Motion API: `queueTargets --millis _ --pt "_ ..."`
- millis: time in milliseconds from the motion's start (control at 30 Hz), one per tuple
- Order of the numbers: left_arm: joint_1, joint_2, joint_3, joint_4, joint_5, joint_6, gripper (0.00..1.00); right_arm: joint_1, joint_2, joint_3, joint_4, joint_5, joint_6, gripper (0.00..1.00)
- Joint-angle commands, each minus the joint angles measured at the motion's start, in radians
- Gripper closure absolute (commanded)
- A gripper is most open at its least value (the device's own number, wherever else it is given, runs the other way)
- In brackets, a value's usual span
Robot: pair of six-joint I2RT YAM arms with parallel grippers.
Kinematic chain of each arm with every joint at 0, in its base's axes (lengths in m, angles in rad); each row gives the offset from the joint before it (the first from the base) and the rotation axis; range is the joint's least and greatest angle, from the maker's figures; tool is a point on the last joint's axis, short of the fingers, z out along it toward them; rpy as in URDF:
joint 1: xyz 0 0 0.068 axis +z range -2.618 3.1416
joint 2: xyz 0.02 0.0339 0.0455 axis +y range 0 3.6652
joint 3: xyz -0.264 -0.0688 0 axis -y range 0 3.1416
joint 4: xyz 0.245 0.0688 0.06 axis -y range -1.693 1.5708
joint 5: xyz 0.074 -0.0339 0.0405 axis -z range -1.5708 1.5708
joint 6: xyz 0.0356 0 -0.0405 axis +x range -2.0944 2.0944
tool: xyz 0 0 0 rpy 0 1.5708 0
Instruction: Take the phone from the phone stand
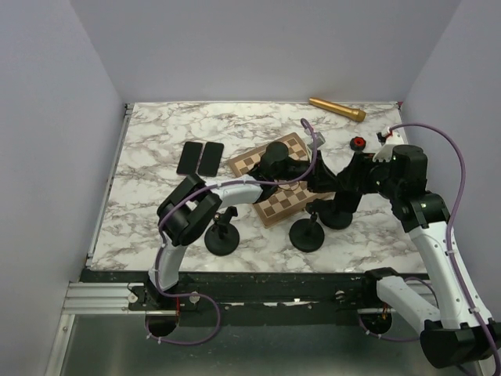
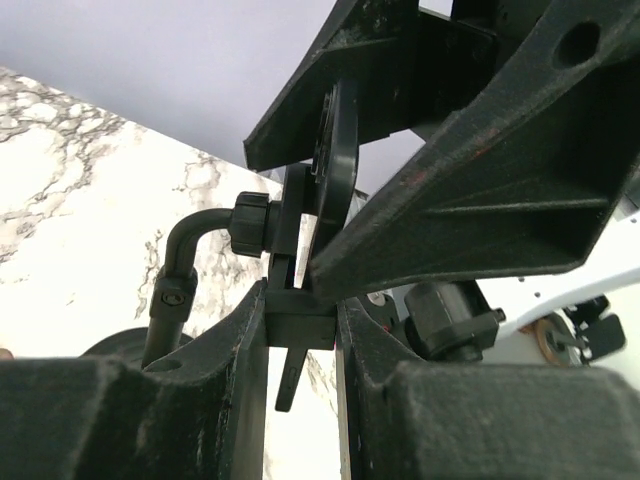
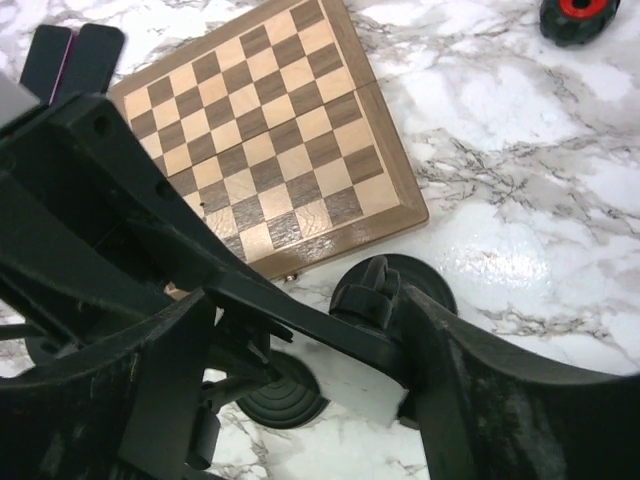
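The phone (image 3: 335,328) is a thin black slab seen edge-on, spanning between my right gripper's fingers. My right gripper (image 3: 300,335) is opening around it, above two round black stand bases (image 3: 283,388). My left gripper (image 2: 300,305) is shut on the black cradle block (image 2: 300,322) of the phone stand, whose bent neck (image 2: 185,262) runs down to the left. In the top view both grippers, left (image 1: 275,166) and right (image 1: 327,186), meet at mid-table over the chessboard. The phone is mostly hidden there. In the left wrist view its edge (image 2: 341,150) stands upright against the cradle.
A folding chessboard (image 1: 275,182) lies under the grippers. Two black phones (image 1: 200,157) lie flat at its left. Three round stand bases (image 1: 221,240) stand near the front. A gold cylinder (image 1: 337,108) and a red-and-black knob (image 1: 358,142) lie at the back right.
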Motion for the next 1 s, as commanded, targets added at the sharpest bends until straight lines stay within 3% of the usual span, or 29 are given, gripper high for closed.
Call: queueTargets --millis 0,67,433,767,967 --pt "-0.062 -0.068 -0.081 -0.066 -0.248 0.028 1.00 0.021 0.041 0.077 -0.117 0.068 0.106 0.13" --pt "-0.070 -0.087 -0.101 -0.070 -0.293 0.043 1.00 0.021 0.039 0.092 -0.164 0.084 0.130 0.01" --pt "-0.097 -0.165 -0.158 -0.121 -0.494 0.109 1.00 0.021 0.055 0.210 -0.353 0.334 0.161 0.00" --pt "-0.113 -0.135 -0.083 -0.213 -0.487 0.120 1.00 0.020 0.044 0.201 -0.199 0.185 0.031 0.00" --pt "-0.125 -0.130 -0.066 -0.233 -0.496 0.125 1.00 0.028 0.076 0.186 -0.157 0.211 0.031 0.00"
